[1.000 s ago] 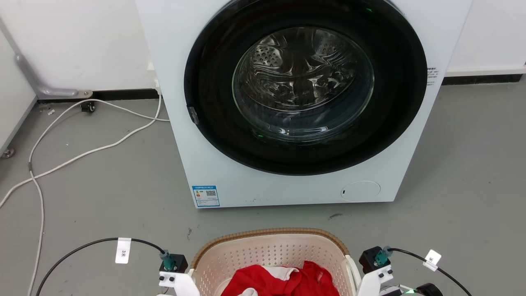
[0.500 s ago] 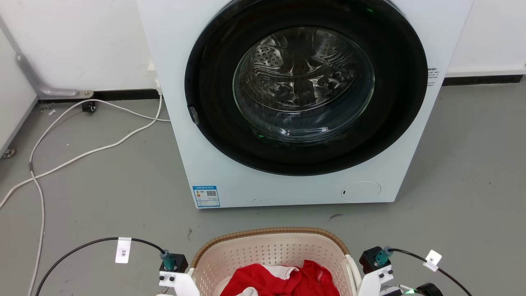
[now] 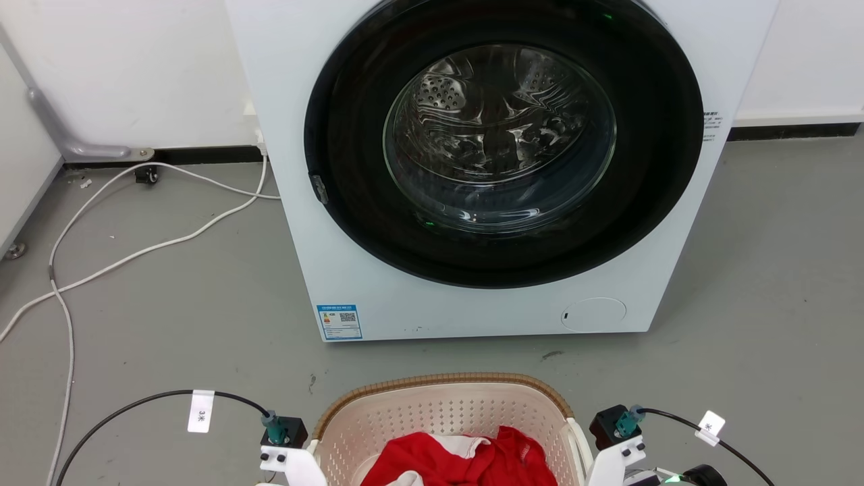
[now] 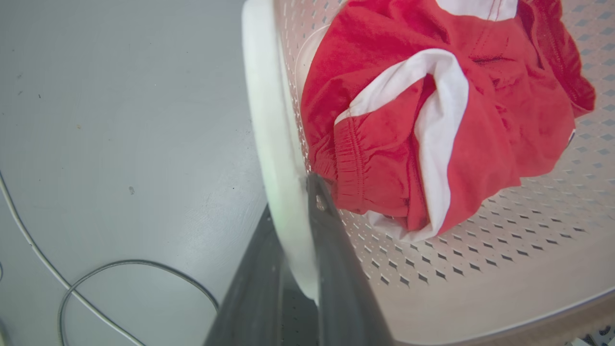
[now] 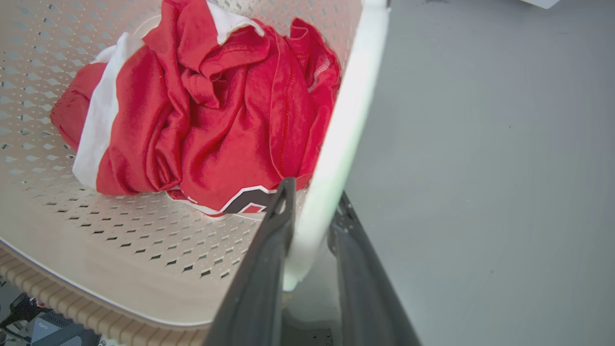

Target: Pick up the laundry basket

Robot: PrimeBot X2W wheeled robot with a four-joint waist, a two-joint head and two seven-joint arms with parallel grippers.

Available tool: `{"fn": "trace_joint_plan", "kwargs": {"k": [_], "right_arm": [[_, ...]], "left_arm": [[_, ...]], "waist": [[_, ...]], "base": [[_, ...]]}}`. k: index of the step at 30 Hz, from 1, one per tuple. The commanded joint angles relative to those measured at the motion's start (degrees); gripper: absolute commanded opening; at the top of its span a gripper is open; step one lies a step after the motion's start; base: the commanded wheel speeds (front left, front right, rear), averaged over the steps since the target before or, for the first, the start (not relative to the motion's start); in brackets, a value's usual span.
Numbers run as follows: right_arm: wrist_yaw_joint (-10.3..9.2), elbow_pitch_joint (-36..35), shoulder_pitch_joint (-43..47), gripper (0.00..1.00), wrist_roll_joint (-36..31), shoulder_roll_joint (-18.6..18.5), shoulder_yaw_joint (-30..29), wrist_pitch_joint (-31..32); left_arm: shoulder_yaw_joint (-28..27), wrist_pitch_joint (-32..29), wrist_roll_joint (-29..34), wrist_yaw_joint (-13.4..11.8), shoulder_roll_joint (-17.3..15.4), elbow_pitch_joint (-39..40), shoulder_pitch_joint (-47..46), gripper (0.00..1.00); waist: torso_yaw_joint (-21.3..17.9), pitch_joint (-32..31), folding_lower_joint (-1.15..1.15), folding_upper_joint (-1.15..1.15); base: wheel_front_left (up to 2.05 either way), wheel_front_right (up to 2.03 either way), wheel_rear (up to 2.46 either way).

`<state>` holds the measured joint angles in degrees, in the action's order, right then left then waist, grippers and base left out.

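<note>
- Grey floor (image 3: 169, 324) before washing machine (image 3: 472, 169); laundry basket (image 3: 445, 380) lies btwn both arms at head view's bottom centre, red garment (image 3: 466, 462) inside.
- Long axis looks L–R, w/ one white handle per side; each arm equally near its own.
- Left gripper (image 4: 290, 206): narrow gap, clamped across left handle (image 4: 269, 120).
- Right gripper (image 5: 314, 192): same, pinching right handle (image 5: 350, 105).
- Next prob. needs an even two-arm lift.
</note>
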<state>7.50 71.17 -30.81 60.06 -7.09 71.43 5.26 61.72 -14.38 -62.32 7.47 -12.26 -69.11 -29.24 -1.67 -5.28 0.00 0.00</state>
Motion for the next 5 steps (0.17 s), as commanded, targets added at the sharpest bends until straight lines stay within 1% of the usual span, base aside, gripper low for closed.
{"fn": "trace_joint_plan", "kwargs": {"k": [1,5], "right_arm": [[-0.02,0.27,-0.75,0.00,0.10,-0.14,0.41,-0.16],[-0.02,0.26,-0.77,0.00,0.18,-0.14,0.61,-0.24]], "left_arm": [[0.32,0.41,-0.03,-0.01,-0.37,-0.03,-0.78,0.00],[0.79,0.50,-0.41,-0.01,-0.43,-0.01,-0.85,0.00]], "waist": [[-0.01,-0.02,0.00,0.00],[0.04,0.02,0.00,0.00]], "base": [[0.00,0.00,0.00],[0.00,0.00,0.00]]}}
